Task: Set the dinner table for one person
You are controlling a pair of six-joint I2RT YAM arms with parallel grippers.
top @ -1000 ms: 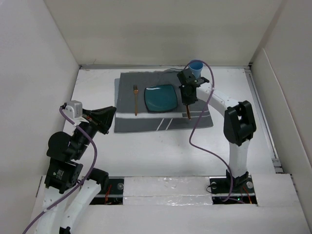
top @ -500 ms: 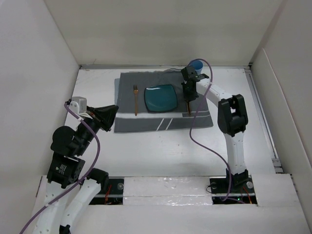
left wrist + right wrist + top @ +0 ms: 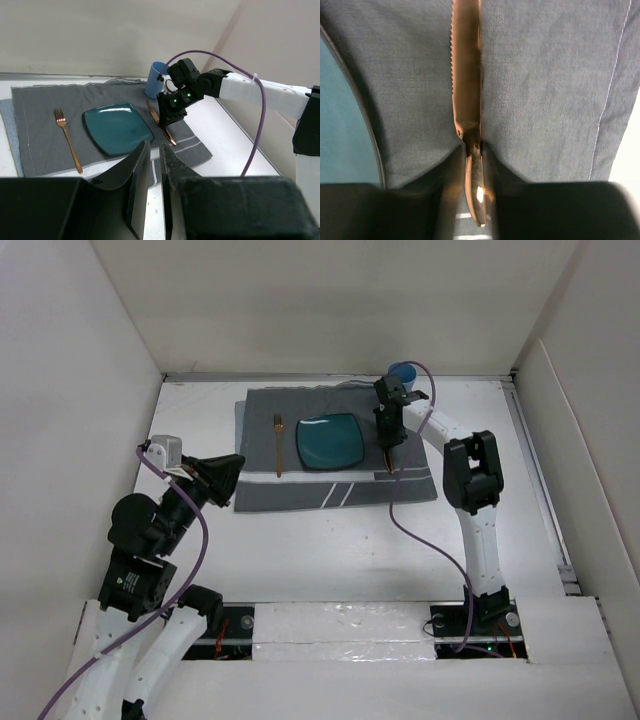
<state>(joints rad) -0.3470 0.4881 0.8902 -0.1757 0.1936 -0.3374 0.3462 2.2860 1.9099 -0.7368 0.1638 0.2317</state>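
Right of plate (image 3: 329,441), on mat (image 3: 300,495) at far middle of table (image 3: 300,550): knife (image 3: 466,75) down flat, right arm (image 3: 470,475) tucked in since a second ago, right claw (image 3: 469,165) opening around handle, left claw (image 3: 155,147) barely ajar, empty; release under way.

Knife (image 3: 466,80) tip past top edge

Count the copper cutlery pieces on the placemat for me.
2. The fork lies left of the plate; the knife lies right of it, its handle between the right gripper's fingers. That gripper hides no other piece.
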